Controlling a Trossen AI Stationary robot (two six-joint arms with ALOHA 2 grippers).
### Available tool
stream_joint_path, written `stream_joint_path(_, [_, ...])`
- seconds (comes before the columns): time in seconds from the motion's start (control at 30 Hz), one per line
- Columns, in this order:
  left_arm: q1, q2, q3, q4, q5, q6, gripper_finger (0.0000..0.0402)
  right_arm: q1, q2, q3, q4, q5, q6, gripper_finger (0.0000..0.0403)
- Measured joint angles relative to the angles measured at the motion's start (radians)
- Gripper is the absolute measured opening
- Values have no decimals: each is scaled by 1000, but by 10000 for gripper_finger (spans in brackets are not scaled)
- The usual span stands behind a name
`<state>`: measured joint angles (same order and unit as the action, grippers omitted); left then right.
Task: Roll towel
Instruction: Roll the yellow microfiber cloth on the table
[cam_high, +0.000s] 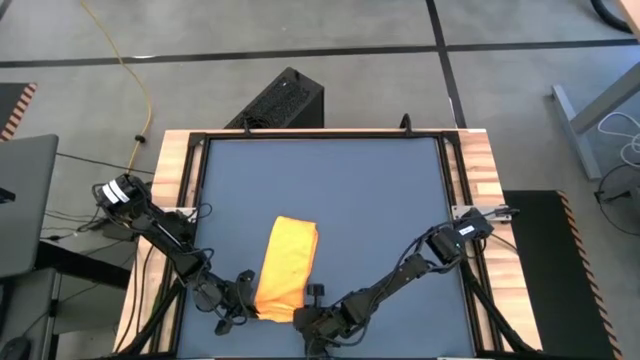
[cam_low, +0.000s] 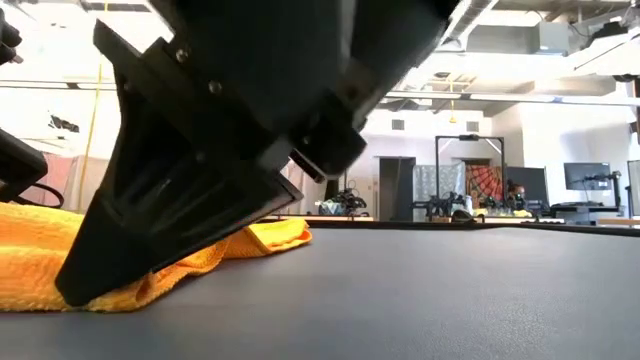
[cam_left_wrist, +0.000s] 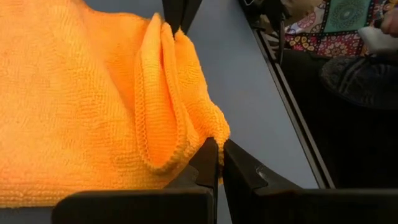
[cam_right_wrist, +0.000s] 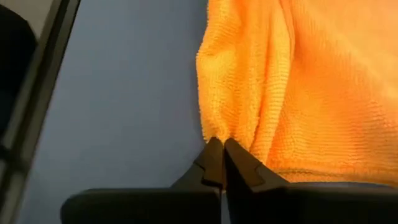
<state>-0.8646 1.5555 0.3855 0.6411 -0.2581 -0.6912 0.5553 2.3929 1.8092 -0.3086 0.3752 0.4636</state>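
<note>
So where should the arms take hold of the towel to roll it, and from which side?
At the two corners of its near short edge, coming from the near side. The towel lies folded into a long strip running away from the arms, so rolling starts there. The left gripper and right gripper are each shut on a corner.

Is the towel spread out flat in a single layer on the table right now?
No, the towel lies folded into a narrow strip, with doubled layers of cloth showing at the corner in the left wrist view.

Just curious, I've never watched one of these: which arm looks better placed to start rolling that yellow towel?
Neither, really: both. The left end effector and right end effector each pinch a near corner of the towel, so rolling probably takes both together.
</note>
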Motion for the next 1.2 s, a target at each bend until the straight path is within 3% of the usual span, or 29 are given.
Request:
stream_joint_path(0.23, [0, -29, 0, 3, 4, 7, 0, -56, -35, -3, 47, -334, 159, 15])
stream_joint_path(0.33, [-6, -34, 0, 3, 15, -2, 0, -71, -36, -3, 72, -412, 216, 15])
stream_joint_path(0.57, [-48, -34, 0, -74, 4, -83, 0, -76, -38, -3, 129, -433, 273, 16])
stream_joint_path(0.87, [-50, -34, 1, -179, 1, -211, 0, -109, -32, -1, 69, -380, 454, 17])
stream_joint_path(1.2, [-47, -34, 1, -190, -11, -86, 31, -132, -33, 0, 15, -373, 482, 17])
